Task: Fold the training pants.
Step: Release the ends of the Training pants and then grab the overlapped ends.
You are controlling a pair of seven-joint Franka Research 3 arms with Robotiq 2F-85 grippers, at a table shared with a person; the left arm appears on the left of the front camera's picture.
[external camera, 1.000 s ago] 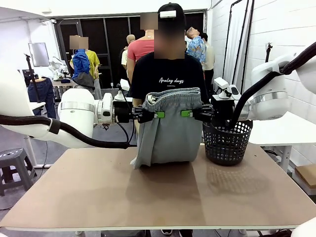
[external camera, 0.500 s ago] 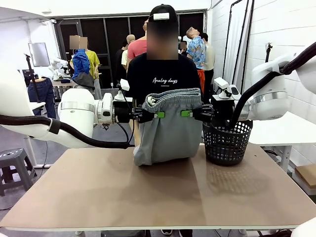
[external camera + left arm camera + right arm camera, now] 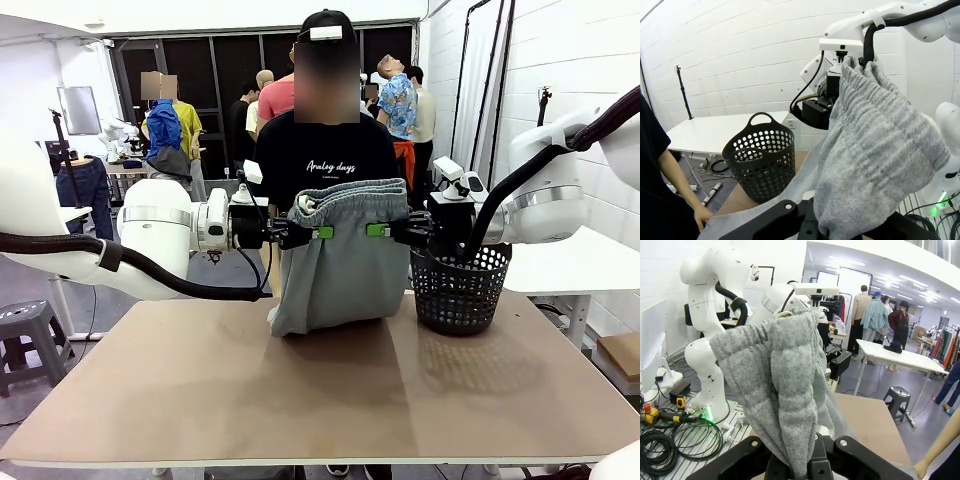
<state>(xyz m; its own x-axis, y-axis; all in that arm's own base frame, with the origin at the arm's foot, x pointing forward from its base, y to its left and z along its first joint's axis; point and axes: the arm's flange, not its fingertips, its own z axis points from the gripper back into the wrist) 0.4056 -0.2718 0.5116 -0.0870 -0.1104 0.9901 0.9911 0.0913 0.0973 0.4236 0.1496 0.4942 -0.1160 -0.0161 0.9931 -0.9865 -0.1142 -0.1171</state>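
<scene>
Person [image 3: 325, 165] stands a little further toward picture left than a second ago, head slightly lower. Pants [image 3: 340, 265]: lower edge slightly higher against the surface [image 3: 300, 400], lower right corner drawn in, hanging cloth narrower at the bottom.

black perforated plastic basket [image 3: 460, 290] on the brown table [image 3: 300, 400] at 3 o'clock; grey stool [image 3: 28, 318] on the floor at 8 o'clock.

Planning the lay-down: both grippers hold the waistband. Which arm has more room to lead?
Left, probably. The left gripper clamps the grey sweatpants over bare table; the right gripper holds them close beside the black basket, which crowds its path.
</scene>
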